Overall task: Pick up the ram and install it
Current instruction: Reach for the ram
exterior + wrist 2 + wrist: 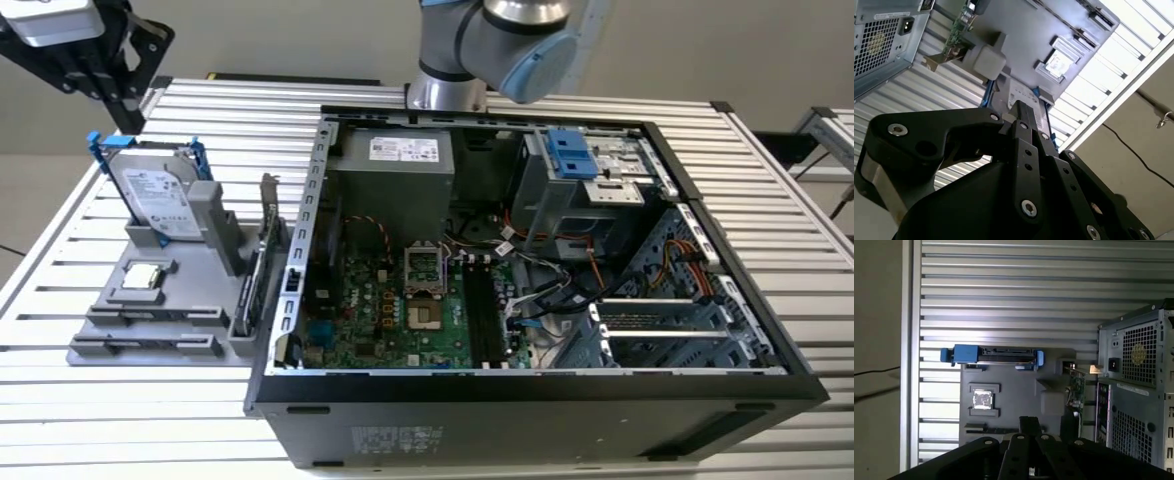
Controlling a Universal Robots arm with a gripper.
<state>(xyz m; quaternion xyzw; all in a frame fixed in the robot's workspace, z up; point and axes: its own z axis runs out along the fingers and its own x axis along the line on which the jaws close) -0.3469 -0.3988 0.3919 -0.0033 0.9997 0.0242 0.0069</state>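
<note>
Black claw: pinched narrow, holding nothing.
Ram: seems to lie flat in a grey holder slot, well away from the claw's tips.
Approach: you widen first, then straddle the ram's long edges squarely, clear of the hard drive.

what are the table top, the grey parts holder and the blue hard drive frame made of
Table top: likely bare aluminium; ribbed silver slats with a dull metallic sheen.
Grey parts holder: probably matte plastic; flat, even grey with no glare.
Blue hard drive frame: seemingly moulded plastic; saturated colour throughout, thin shaped rails.
</note>
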